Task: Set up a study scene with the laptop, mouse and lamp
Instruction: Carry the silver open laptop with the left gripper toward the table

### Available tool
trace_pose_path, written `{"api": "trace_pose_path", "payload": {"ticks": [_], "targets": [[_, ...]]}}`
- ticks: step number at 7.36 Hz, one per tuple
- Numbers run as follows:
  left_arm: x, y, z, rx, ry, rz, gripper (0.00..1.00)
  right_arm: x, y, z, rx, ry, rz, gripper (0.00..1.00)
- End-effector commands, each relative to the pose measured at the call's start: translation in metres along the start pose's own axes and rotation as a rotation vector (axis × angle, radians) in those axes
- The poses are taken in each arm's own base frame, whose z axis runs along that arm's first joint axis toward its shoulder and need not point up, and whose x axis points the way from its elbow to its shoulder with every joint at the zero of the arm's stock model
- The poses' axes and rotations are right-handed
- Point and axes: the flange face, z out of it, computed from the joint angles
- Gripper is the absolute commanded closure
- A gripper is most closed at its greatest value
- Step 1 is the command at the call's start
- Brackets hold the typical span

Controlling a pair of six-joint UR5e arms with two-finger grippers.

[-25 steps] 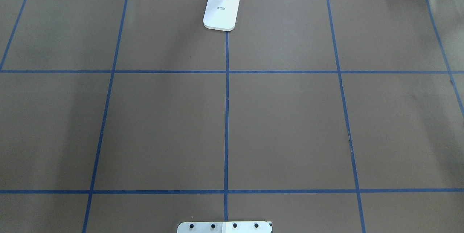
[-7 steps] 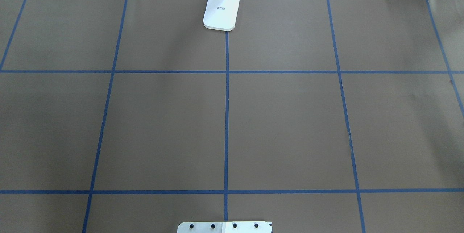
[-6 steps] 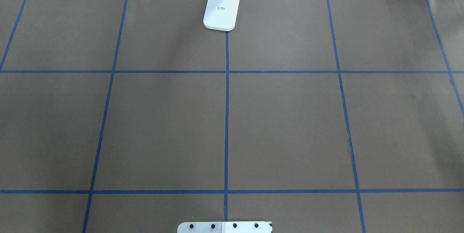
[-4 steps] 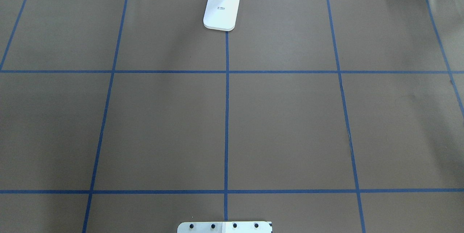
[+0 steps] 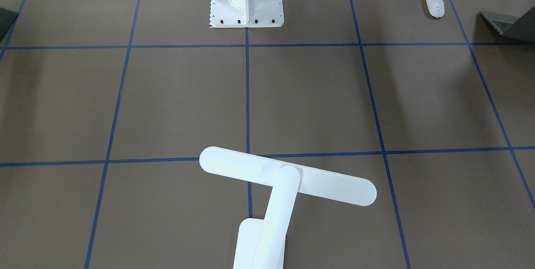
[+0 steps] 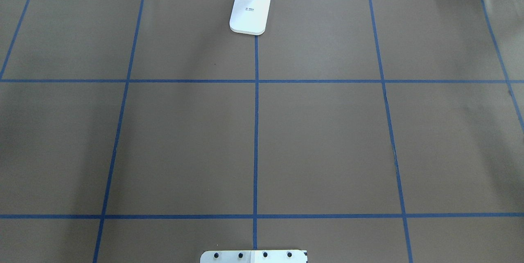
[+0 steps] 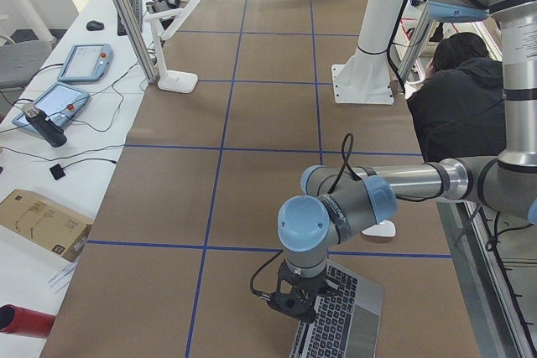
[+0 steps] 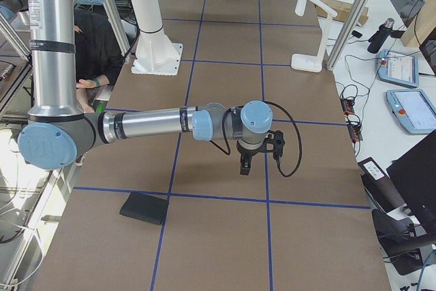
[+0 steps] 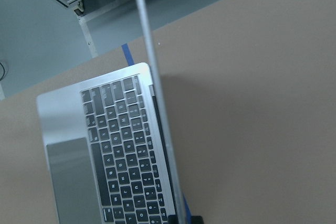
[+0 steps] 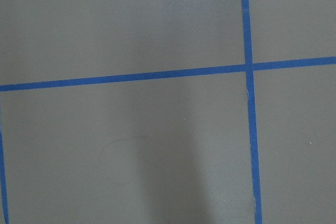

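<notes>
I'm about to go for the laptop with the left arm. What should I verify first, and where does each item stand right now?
1. The laptop has its lid up and keyboard showing: ok.
2. The left gripper is positioned above the laptop: ok.
3. The left gripper's fingers are open for a grasp: no.
4. The mouse lies apart from the laptop: ok.
5. The lamp stands on its base at the far edge of the table: ok.
6. The right gripper hangs well away from the laptop: ok.
</notes>
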Motion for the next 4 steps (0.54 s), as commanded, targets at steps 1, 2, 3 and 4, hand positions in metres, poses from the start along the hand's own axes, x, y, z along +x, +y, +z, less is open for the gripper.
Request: {"api": "trace_pose_path", "payload": {"ticks": [1,2,3,4], "targets": [[0.049,0.010,-0.049,0.005,0.061,-0.051,1.00,0.002,0.002,0.001,-0.002,0.001,0.002,0.00],[0.095,0.028,-0.070,0.004,0.061,-0.062,1.00,0.006,0.006,0.004,-0.008,0.002,0.009,0.00],[0.141,0.053,-0.091,0.007,0.054,-0.072,1.00,0.005,0.008,0.002,-0.004,-0.001,0.005,0.00],[0.187,0.084,-0.118,-0.044,0.091,-0.085,1.00,0.013,0.008,0.008,-0.017,0.005,0.024,0.00]]}}
